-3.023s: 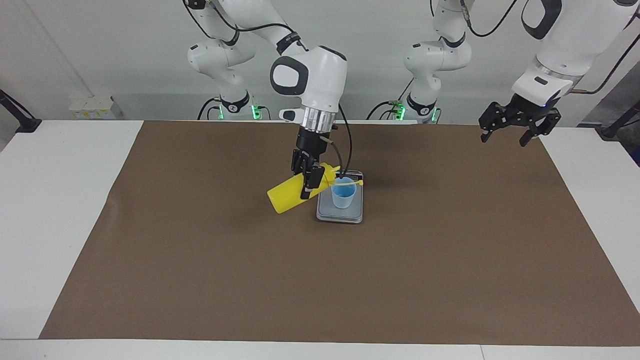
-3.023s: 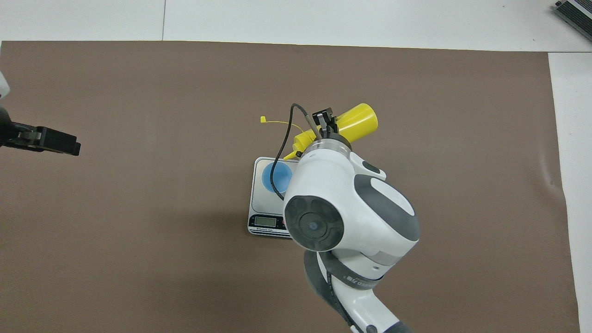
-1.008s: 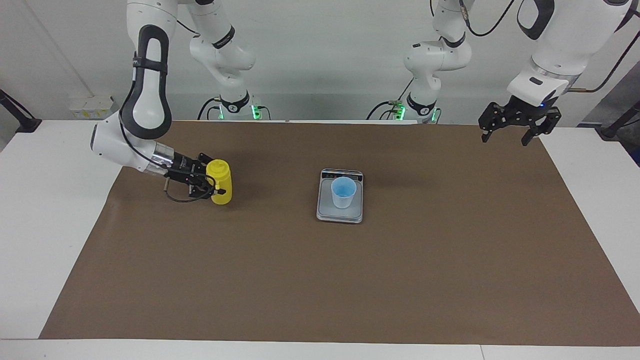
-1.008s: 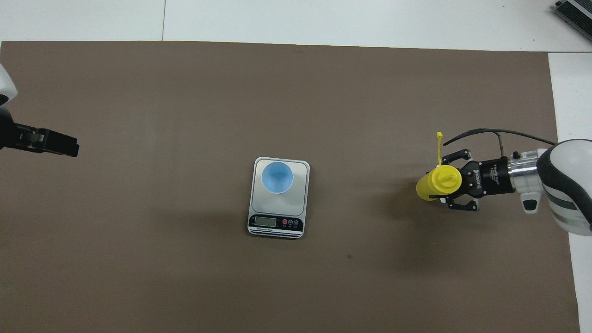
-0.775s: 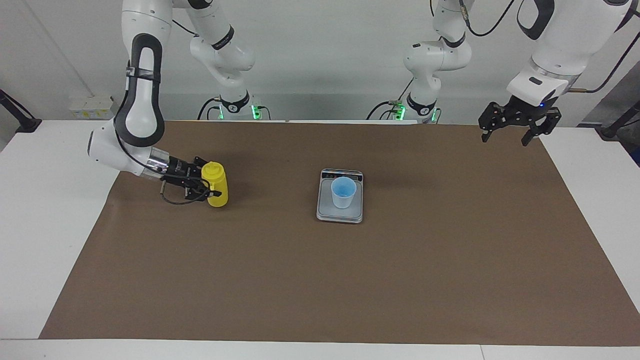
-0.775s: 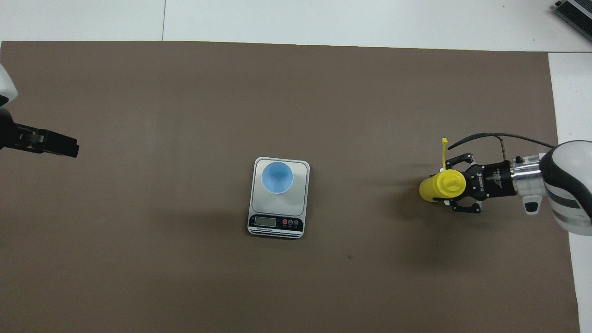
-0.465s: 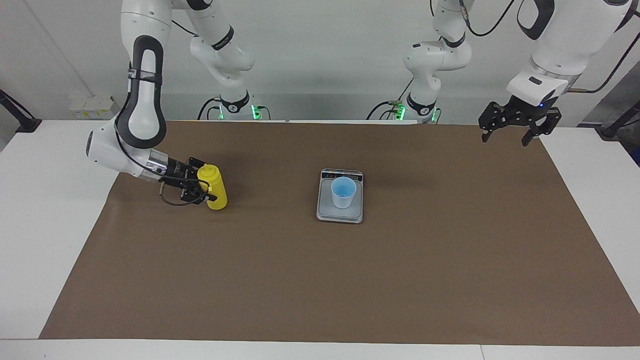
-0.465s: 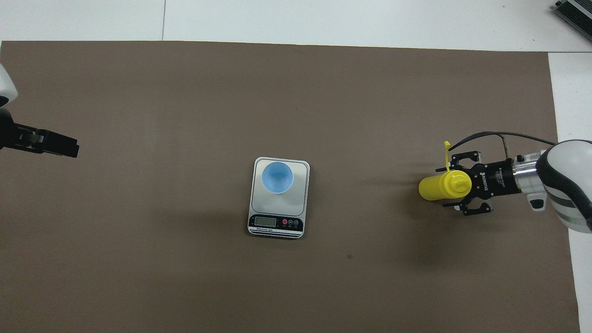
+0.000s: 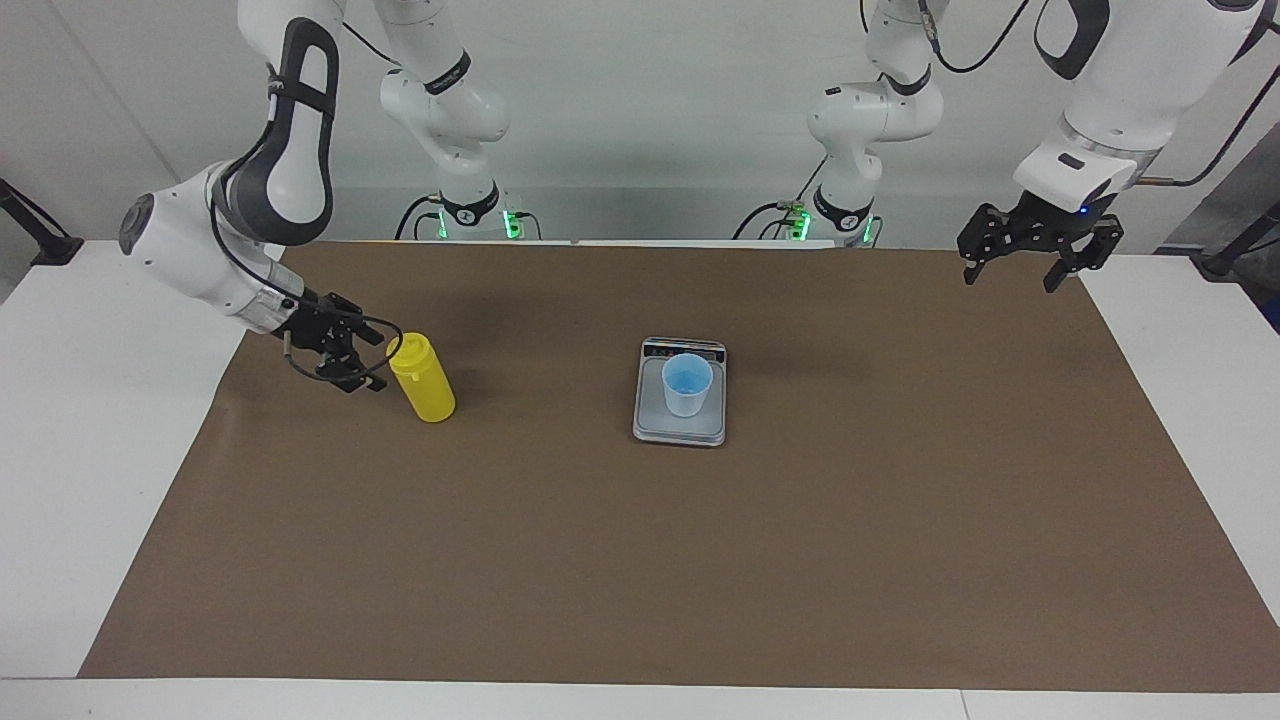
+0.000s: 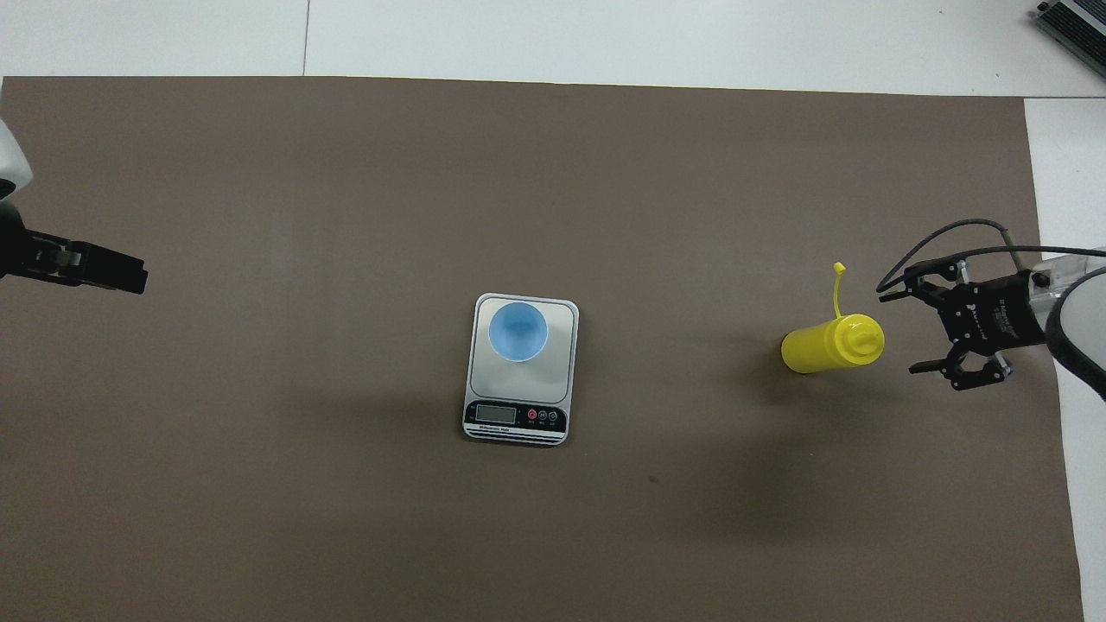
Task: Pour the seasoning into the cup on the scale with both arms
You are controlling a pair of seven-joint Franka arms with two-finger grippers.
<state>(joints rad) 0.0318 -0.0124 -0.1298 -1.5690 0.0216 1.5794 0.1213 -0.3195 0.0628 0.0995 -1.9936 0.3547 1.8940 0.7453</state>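
Seasoning (image 9: 423, 378) stands on brown mat (image 9: 640, 560) over white table (image 9: 80, 450).

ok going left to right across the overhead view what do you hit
left gripper, open, over the mat's edge → scale with the cup on it → seasoning bottle standing free → right gripper, open, beside the bottle and apart from it.
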